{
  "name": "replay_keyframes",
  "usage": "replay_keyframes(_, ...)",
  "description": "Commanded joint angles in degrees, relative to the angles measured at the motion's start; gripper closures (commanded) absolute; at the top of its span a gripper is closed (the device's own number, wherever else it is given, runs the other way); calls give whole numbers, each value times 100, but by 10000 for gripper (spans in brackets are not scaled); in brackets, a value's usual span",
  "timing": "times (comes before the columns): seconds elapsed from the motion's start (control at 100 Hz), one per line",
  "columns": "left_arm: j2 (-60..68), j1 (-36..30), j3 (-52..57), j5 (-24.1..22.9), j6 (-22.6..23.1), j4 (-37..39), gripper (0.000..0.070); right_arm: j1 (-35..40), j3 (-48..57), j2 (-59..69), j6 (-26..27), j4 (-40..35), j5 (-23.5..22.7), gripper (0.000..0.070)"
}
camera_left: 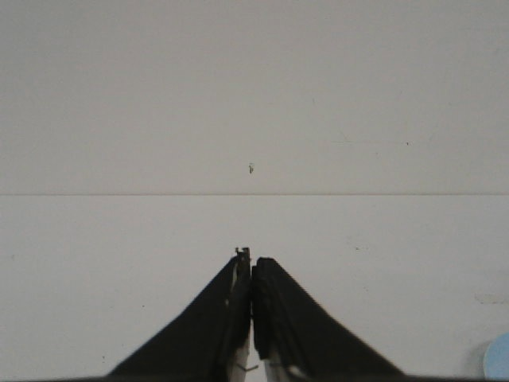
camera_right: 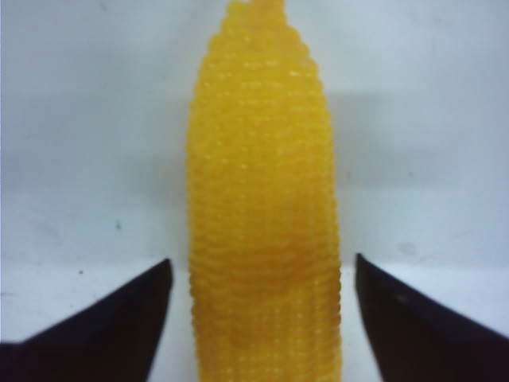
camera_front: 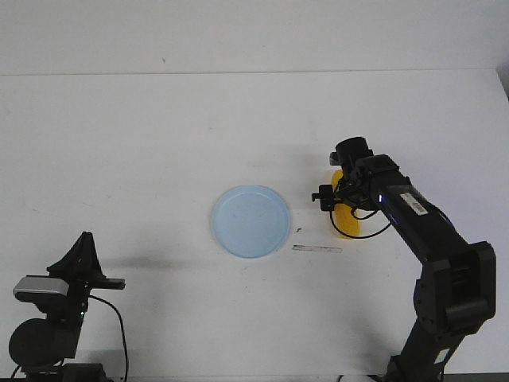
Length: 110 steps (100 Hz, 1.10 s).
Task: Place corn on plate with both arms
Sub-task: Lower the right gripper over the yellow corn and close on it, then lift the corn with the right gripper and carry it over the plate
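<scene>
The corn (camera_front: 347, 223) lies on the white table just right of the pale blue plate (camera_front: 250, 221). My right gripper (camera_front: 340, 199) is lowered over the corn and partly hides it. In the right wrist view the yellow corn (camera_right: 262, 199) stands lengthwise between the two fingers of the right gripper (camera_right: 262, 267). The jaws are open, with a gap to the corn on each side. My left gripper (camera_front: 83, 239) rests at the near left, far from the plate. In the left wrist view the left gripper (camera_left: 252, 259) is shut and empty. A sliver of the plate (camera_left: 499, 358) shows there.
A thin pale grey strip (camera_front: 316, 249) lies on the table between the plate and the corn, a little nearer to me. A small dark speck (camera_front: 298, 231) sits beside the plate's right rim.
</scene>
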Motion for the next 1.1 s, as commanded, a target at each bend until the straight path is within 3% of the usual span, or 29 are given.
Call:
replay_keyframes(0.0, -17, 11, 44, 0, 77, 79, 699, 4, 120, 142, -33, 52, -4, 388)
replay_keyframes(0.09, -17, 11, 44, 0, 77, 79, 699, 2, 120, 142, -35, 48, -4, 443)
replay_keyframes(0.46, -17, 11, 44, 0, 77, 79, 699, 133, 225, 37, -63, 7, 4, 442)
replay_keyframes(0.73, -17, 11, 44, 0, 74, 79, 699, 881, 713, -125, -651, 203, -48, 442)
replay_keyframes(1.0, -17, 11, 44, 0, 77, 79, 699, 1834, 780, -122, -957, 1093, -1215, 442)
replay_keyframes(1.09, -17, 11, 44, 0, 77, 79, 699, 2109, 780, -90, -953, 1355, -1359, 442)
